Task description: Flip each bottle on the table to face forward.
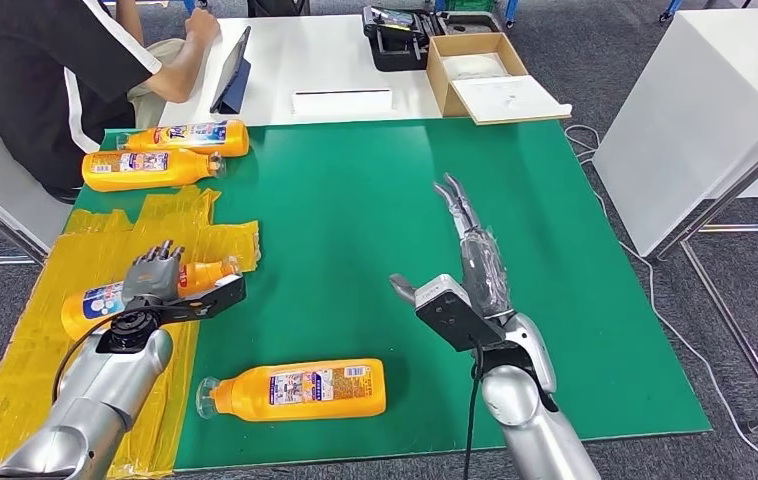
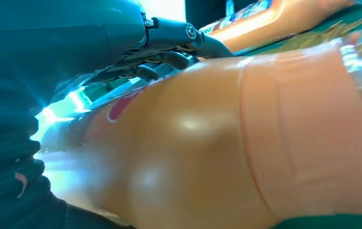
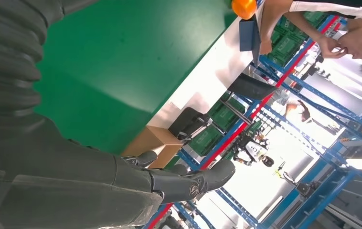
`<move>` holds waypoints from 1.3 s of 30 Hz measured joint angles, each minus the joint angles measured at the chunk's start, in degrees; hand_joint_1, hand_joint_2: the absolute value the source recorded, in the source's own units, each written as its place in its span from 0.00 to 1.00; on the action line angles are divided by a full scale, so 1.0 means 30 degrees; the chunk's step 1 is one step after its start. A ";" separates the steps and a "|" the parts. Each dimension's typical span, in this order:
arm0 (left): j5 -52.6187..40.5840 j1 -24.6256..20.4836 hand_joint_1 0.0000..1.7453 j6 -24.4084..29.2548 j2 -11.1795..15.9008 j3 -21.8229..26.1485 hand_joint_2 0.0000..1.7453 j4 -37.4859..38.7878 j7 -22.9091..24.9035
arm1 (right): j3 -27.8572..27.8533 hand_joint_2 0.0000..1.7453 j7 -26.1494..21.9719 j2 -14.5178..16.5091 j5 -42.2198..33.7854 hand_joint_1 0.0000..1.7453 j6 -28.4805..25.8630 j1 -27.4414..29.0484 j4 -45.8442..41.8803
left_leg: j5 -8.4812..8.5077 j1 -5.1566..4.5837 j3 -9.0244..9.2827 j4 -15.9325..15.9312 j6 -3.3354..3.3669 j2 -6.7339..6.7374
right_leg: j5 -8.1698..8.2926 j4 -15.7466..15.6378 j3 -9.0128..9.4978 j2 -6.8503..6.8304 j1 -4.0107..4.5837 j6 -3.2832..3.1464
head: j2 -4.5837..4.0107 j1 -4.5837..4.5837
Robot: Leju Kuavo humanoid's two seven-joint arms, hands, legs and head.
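Observation:
Four orange bottles lie on their sides on the green mat (image 1: 375,200). Two lie together at the far left, one (image 1: 187,137) behind the other (image 1: 150,168). A third (image 1: 300,390) lies near the front edge with its label up and its cap to the left. My left hand (image 1: 155,275) hovers open just over the fourth bottle (image 1: 95,303) on the yellow sheet. Over the mat's middle my right hand (image 1: 470,250) is open, its fingers (image 3: 188,181) stretched out and holding nothing.
A person (image 1: 45,70) sits at the back left by a tablet (image 1: 232,72). A cardboard box (image 1: 480,72) and a black case (image 1: 395,38) stand on the white table behind the mat. Another white table (image 1: 705,110) stands to the right. Crinkled yellow sheet (image 1: 35,340) covers the mat's left side.

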 joint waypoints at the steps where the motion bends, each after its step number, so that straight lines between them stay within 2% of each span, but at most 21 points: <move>1: 0.0044 0.0009 0.00 -0.0013 -0.0015 0.0018 0.00 -0.0082 -0.0160 | -0.0040 1.00 0.0007 0.0000 0.0004 0.00 0.0000 0.0022 0.0005 | 0.0000 0.0000 0.0003 0.0000 0.0000 -0.0004 | 0.0000 -0.0001 -0.0001 0.0000 0.0000 0.0000 | 0.0000 -0.0002; 8: 0.0987 0.0518 0.00 -0.0560 -0.0393 0.0100 0.00 -0.1487 -0.1872 | -0.0428 1.00 0.0098 0.0033 0.0240 0.00 -0.0036 0.0452 -0.0006 | 0.0007 0.0005 -0.0021 0.0000 -0.0010 -0.0014 | 0.0000 0.0006 -0.0005 -0.0002 0.0004 0.0000 | 0.0000 0.0000; 15: 0.1206 0.0648 0.00 -0.1393 -0.0521 -0.0064 0.00 -0.3520 -0.2225 | -0.0710 1.00 0.0162 0.0062 0.0320 0.00 -0.0022 0.0768 -0.0038 | 0.0007 0.0001 -0.0027 0.0002 -0.0010 -0.0010 | 0.0000 0.0003 -0.0011 0.0000 0.0003 0.0001 | 0.0000 0.0000; 19: 0.2049 0.0489 0.00 -0.2591 -0.0270 -0.0703 0.00 -0.5089 -0.2819 | -0.0776 1.00 0.0169 0.0068 0.0313 0.00 0.0295 0.0746 -0.0038 | 0.0009 0.0004 -0.0032 0.0002 -0.0011 -0.0013 | 0.0001 0.0006 -0.0009 -0.0002 0.0004 0.0001 | 0.0000 0.0002; 25: 0.4573 -0.0233 0.00 -0.3409 0.0486 -0.1741 0.00 -0.7434 -0.3349 | -0.0779 1.00 0.0184 0.0095 0.0313 0.00 0.0732 0.0503 0.0118 | 0.0015 0.0004 -0.0033 0.0002 -0.0021 -0.0008 | 0.0002 0.0012 -0.0008 0.0001 0.0004 -0.0001 | 0.0000 -0.0002; 29: 0.8945 -0.0350 0.00 -0.2458 0.0556 -0.1494 0.00 -0.8857 -0.4378 | -0.0747 1.00 0.0217 0.0086 0.0412 0.00 0.0942 0.0452 0.0299 | 0.0015 0.0008 -0.0036 0.0002 -0.0022 -0.0015 | 0.0001 0.0013 -0.0010 -0.0003 0.0005 -0.0001 | 0.0000 0.0000; 33: 1.2087 -0.0326 0.00 -0.1546 0.0448 -0.0875 1.00 -0.9950 -0.4881 | -0.0568 1.00 0.0224 0.0078 0.0687 0.00 0.1013 0.0428 0.0515 | 0.0015 0.0009 -0.0038 0.0001 -0.0022 -0.0002 | 0.0001 0.0014 -0.0011 0.0002 0.0006 -0.0001 | 0.0000 0.0000; 36: 1.4421 -0.0114 0.00 -0.0472 0.0345 -0.0411 1.00 -1.0483 -0.5394 | -0.0249 1.00 0.0481 0.0049 0.2049 0.00 0.0896 0.0293 0.0716 | 0.0015 0.0008 -0.0040 0.0000 -0.0022 0.0001 | 0.0001 0.0014 -0.0010 0.0003 0.0006 -0.0001 | 0.0000 0.0002; 39: 1.7982 0.0428 0.00 0.0694 0.0102 0.0214 1.00 -1.0943 -0.6395 | 0.0755 1.00 0.1152 -0.0042 0.5390 0.00 0.0619 -0.0110 0.1048 | 0.0015 0.0007 -0.0034 0.0000 -0.0022 0.0007 | 0.0001 0.0013 -0.0010 0.0005 0.0005 -0.0001 | 0.0000 0.0000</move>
